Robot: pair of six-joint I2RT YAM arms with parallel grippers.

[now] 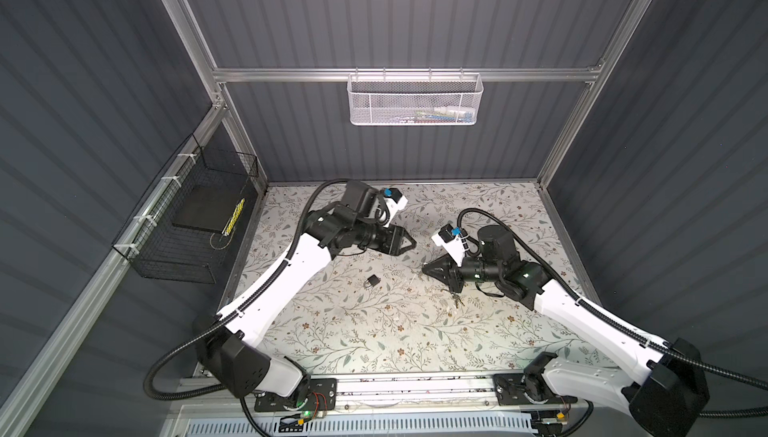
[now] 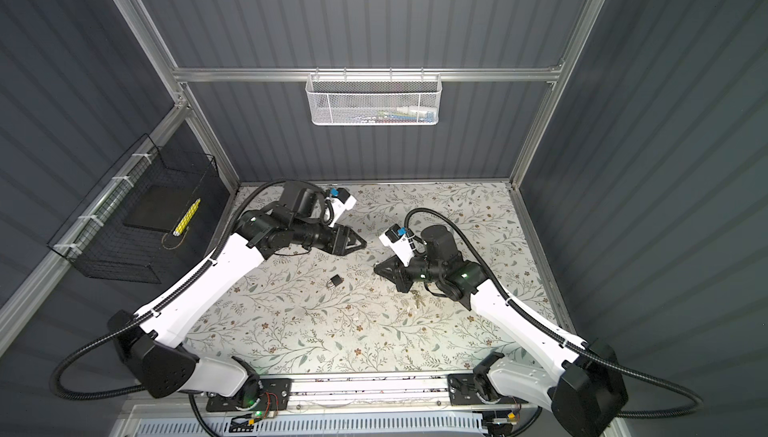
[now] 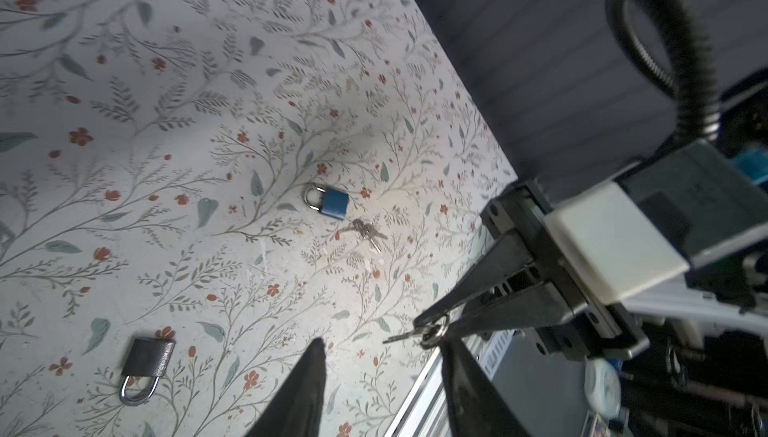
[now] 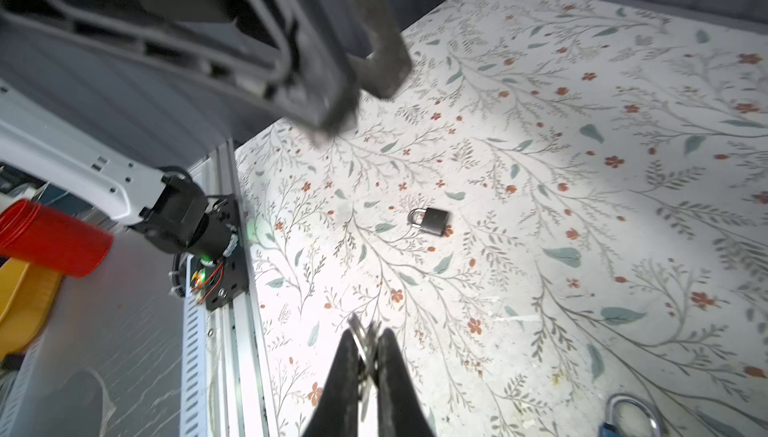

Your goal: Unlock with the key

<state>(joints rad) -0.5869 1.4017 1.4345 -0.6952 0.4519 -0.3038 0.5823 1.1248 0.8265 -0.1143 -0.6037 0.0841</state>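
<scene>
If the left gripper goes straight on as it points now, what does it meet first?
Probably the key held by the right gripper, just ahead of the open left gripper; depth is unclear.

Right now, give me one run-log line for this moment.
left pincer: open, empty | right pincer: shut on key | black padlock: on table, untouched, closed | stage: key not yet inserted

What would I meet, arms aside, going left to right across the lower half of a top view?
Black wire basket on the side wall → black padlock on the table → loose keys on the table.
</scene>
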